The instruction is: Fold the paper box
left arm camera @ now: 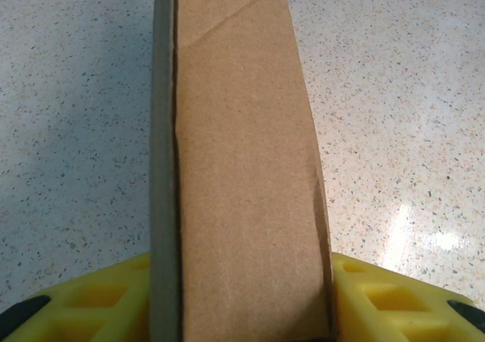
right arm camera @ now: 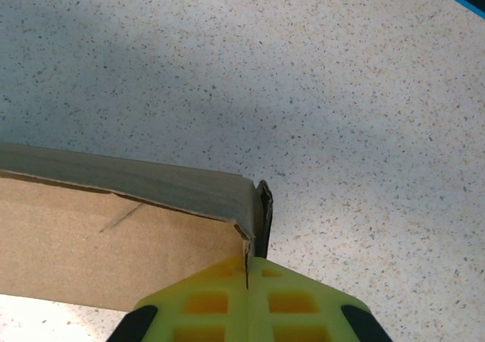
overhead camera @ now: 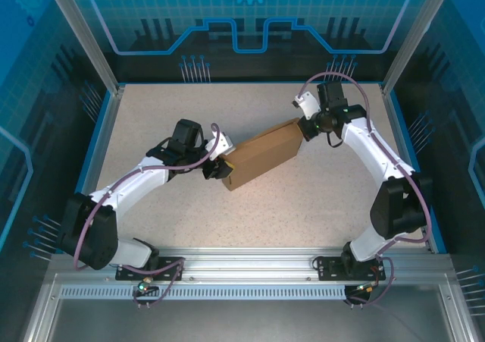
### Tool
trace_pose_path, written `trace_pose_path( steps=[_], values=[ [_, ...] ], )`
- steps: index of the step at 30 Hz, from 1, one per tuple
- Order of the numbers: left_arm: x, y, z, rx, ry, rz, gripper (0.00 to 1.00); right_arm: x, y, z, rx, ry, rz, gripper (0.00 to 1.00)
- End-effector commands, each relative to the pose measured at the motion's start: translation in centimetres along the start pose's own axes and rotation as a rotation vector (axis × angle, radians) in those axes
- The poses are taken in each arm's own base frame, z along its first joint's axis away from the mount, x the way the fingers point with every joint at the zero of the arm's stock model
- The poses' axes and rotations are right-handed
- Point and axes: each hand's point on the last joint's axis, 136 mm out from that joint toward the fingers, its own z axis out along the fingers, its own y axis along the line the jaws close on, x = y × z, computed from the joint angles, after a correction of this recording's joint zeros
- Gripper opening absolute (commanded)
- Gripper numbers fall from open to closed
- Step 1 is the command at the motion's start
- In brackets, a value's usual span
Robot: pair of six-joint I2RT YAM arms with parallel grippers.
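Two tools hold one plain brown paper box [overhead camera: 261, 158] between them over the speckled tabletop [overhead camera: 303, 205]. The left tool [overhead camera: 216, 167] clamps the box's narrow end from both sides, and the right tool [overhead camera: 305, 127] is pinched tight on a thin corner edge at the opposite end. Its cardboard looks slim but not flattened, with a diagonal crease and a slightly torn edge.

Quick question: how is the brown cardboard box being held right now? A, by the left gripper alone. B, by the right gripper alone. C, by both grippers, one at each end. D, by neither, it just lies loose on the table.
C: the left gripper clamps one end of the paper box between its fingers, and the right gripper is pinched on the cardboard edge at the opposite corner.
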Motion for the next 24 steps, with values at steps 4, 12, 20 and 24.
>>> trace_pose_path(
  steps=[4,12,20,24],
  values=[
    [-2.0,0.4,-1.0,-0.003,-0.064,0.001,0.56,1.7,1.2,-0.3,-0.062,0.031,0.075,0.03],
    [-2.3,0.4,-1.1,-0.011,-0.085,-0.011,0.7,1.7,0.8,-0.4,-0.039,0.044,0.126,0.02],
    [-3.2,0.4,-1.6,-0.021,-0.13,-0.039,0.79,1.7,0.7,-0.3,-0.023,0.065,0.174,0.02],
    [-4.1,0.6,-2.3,-0.05,-0.18,-0.081,0.81,1.5,0.9,-0.2,-0.025,0.068,0.172,0.02]
  ],
)
